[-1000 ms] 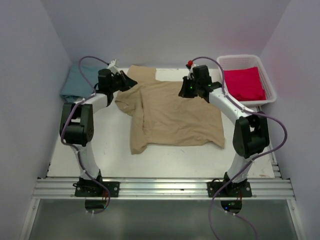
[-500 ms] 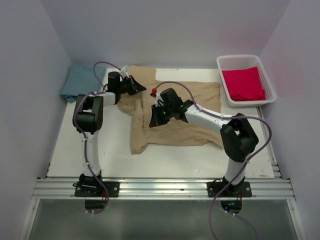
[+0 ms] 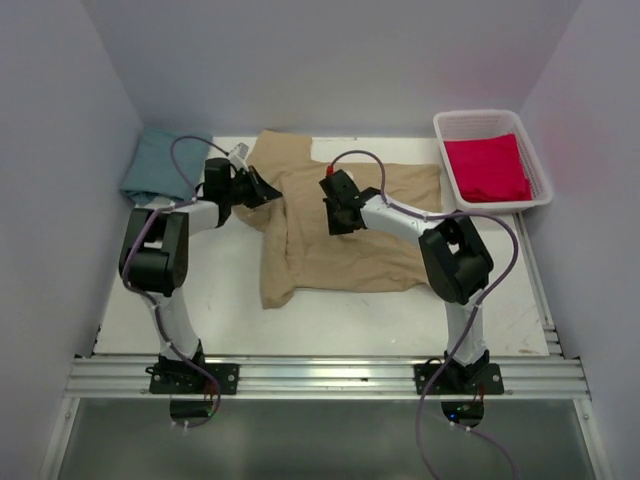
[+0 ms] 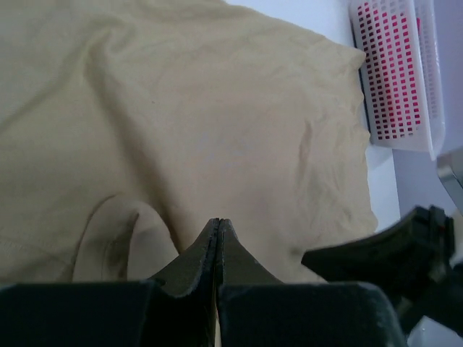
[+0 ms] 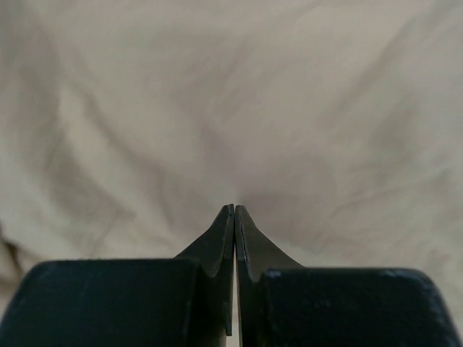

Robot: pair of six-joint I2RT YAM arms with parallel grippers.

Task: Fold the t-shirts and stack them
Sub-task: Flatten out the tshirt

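The tan t-shirt [image 3: 350,230] lies spread in the middle of the table, its left side bunched into folds. It fills the right wrist view [image 5: 231,94] and most of the left wrist view [image 4: 188,108]. My left gripper [image 3: 262,188] is shut, low over the shirt's bunched left shoulder, and I see no cloth between its jaws [image 4: 218,221]. My right gripper [image 3: 335,215] is shut over the shirt's upper middle, tips close to the cloth [image 5: 234,208]. The teal t-shirt [image 3: 150,165] lies at the back left. The red-pink t-shirt [image 3: 487,168] lies folded in the basket.
The white slatted basket [image 3: 478,118] stands at the back right and also shows in the left wrist view [image 4: 398,72]. The right arm's wrist [image 4: 391,253] is close to my left gripper. Side walls enclose the table left and right.
My right gripper swept from the shirt's back right to its left middle, then drew back a little. My left gripper shifted slightly over the left shoulder. The shirt has hardly moved.
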